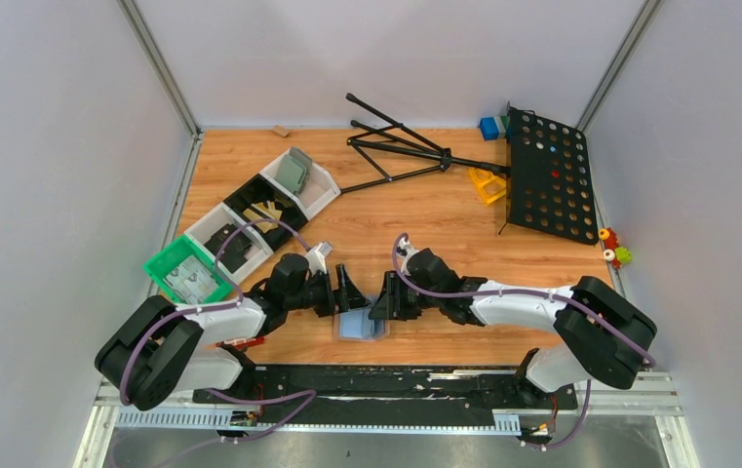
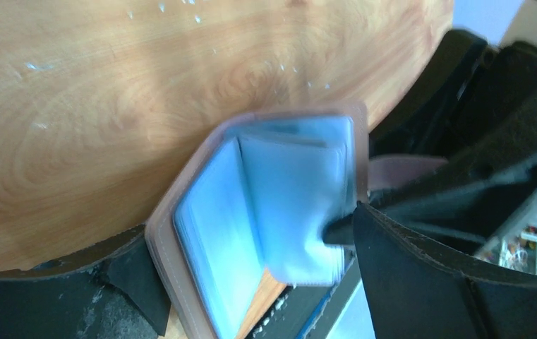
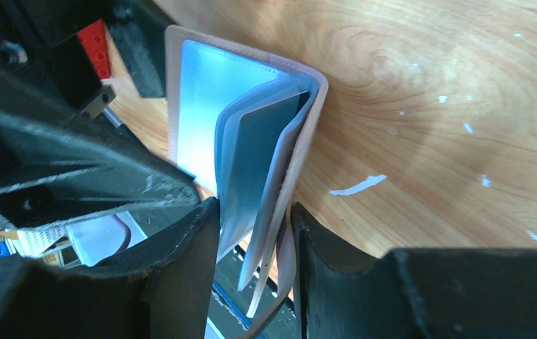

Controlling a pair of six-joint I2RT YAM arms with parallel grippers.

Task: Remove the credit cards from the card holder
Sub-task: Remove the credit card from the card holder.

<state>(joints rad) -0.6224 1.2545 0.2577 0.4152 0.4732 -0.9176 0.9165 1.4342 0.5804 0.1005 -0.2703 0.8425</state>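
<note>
The card holder lies near the table's front edge between the two arms, open like a book. It has a salmon-tan cover and light blue leaves. My right gripper is part open around one cover and some leaves of the holder from its lower edge. My left gripper stands open and wide, its fingers on either side of the open holder, one by the cover's outer face. In the top view the left gripper and the right gripper face each other over the holder. The credit cards do not show.
White bins and a green bin line the left side. A black folding stand and a black perforated panel lie at the back, with a yellow piece. A black rail runs along the near edge.
</note>
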